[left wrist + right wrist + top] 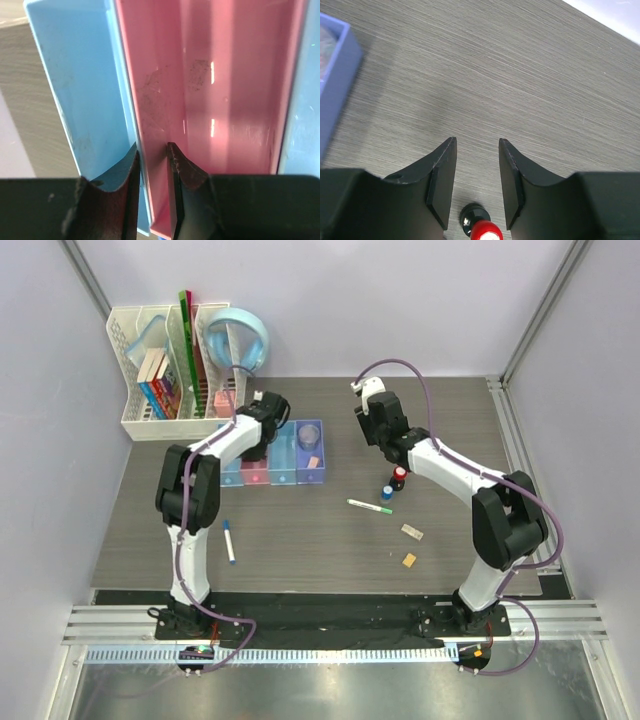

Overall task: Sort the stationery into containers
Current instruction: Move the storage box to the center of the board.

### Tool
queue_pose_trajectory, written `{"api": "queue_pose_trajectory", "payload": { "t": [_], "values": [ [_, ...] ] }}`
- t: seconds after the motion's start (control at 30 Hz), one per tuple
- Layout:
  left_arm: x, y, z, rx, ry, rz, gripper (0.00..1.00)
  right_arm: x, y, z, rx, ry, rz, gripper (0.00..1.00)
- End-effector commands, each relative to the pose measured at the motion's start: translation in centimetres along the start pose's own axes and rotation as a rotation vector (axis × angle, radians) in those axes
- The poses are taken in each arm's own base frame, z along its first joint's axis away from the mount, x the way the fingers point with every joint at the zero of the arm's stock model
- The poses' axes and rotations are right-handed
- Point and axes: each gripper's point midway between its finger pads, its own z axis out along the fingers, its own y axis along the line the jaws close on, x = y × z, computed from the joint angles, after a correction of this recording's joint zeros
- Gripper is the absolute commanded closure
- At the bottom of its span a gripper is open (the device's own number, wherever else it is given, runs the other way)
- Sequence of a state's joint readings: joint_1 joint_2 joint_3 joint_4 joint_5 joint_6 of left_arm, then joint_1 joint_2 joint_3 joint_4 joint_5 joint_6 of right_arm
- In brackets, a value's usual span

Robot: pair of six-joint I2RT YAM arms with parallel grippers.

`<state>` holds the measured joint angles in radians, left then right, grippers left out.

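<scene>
The containers are a joined row of blue (232, 474), pink (257, 472), blue (284, 454) and purple (311, 448) bins. My left gripper (252, 444) is down on them. In the left wrist view its fingers (152, 150) straddle the wall between the blue bin (75, 75) and the pink bin (220, 100), closed narrowly on it. My right gripper (393, 455) is open and empty (477, 145), well above the table, behind and to the left of a small red-capped bottle (486, 232). The blue-capped marker (229, 541), green-tipped pen (369, 506) and two erasers (412, 532) (409, 559) lie on the table.
A tan eraser (313, 461) lies in the purple bin. A blue-capped bottle (387, 492) stands next to the red-capped one (398, 478). A white mesh organizer (165, 370) with books, a green ruler and light-blue headphones (240, 338) stands at the back left.
</scene>
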<state>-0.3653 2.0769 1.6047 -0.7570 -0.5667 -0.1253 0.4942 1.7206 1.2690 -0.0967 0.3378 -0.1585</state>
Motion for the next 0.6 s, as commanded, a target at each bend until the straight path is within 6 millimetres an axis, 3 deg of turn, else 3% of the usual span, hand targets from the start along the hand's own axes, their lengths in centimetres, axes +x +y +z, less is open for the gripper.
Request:
{"api": "queue_pose_trajectory", "payload": {
  "t": [0.0,0.3,0.57],
  "values": [
    [-0.5,-6.9,0.2,0.188,0.001,0.016,0.89,-3.3,-1.5,-1.8,0.028,-0.104,0.052,0.56],
    [-3.1,-10.9,-0.9,0.247,-0.023,0.031,0.90,-1.4,-2.2,-1.6,0.043,-0.071,0.059,0.56],
    [-3.2,-13.9,-2.0,0.243,-0.072,0.117,0.90,2.1,-2.5,-1.7,0.036,-0.010,0.054,0.56]
  ]
}}
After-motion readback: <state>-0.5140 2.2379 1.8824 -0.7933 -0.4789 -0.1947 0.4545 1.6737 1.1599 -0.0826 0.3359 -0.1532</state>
